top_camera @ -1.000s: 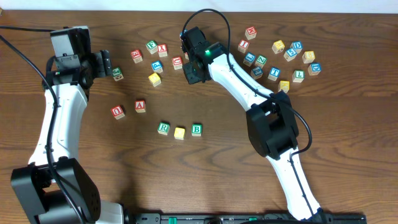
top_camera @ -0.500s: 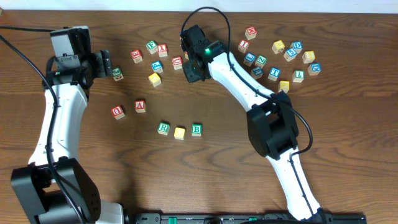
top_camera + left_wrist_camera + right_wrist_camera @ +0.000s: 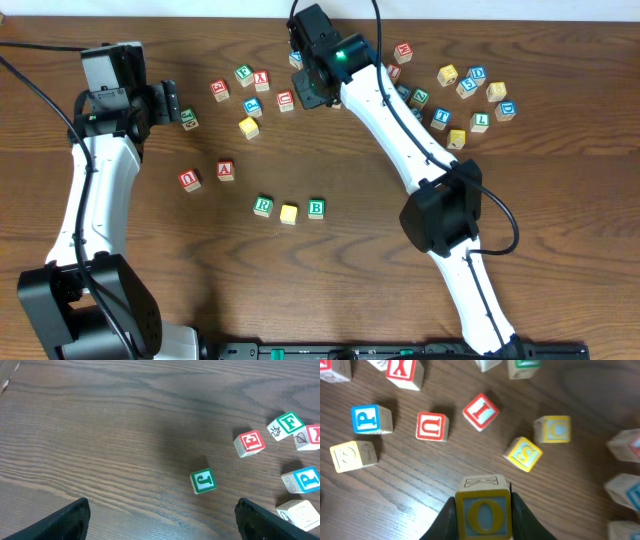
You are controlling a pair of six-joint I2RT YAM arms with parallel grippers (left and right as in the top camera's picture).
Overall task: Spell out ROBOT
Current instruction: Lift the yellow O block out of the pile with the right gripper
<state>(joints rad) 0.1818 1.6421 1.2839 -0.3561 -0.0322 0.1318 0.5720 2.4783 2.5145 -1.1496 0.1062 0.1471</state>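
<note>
My right gripper [image 3: 485, 520] is shut on a yellow-framed O block [image 3: 483, 510] and holds it above the table. Below it lie a red U block [image 3: 431, 426], a red I block [image 3: 480, 411], a yellow C block [image 3: 553, 428] and a yellow S block [image 3: 524, 453]. In the overhead view the right gripper [image 3: 312, 92] is at the back centre. A row of green R [image 3: 262, 206], a yellow block [image 3: 289, 213] and green B [image 3: 316, 208] lies mid-table. My left gripper [image 3: 172, 104] is open and empty, near a green J block [image 3: 203, 481].
Loose blocks lie at the back: red E [image 3: 250, 443], green F [image 3: 286, 423], blue P [image 3: 302, 480], and a cluster at the back right around a green L [image 3: 480, 121]. Red blocks [image 3: 189, 179] and A [image 3: 226, 169] lie left of the row.
My right arm has swung toward the back of the table and risen, carrying the O block. The left arm and the row have not moved.
</note>
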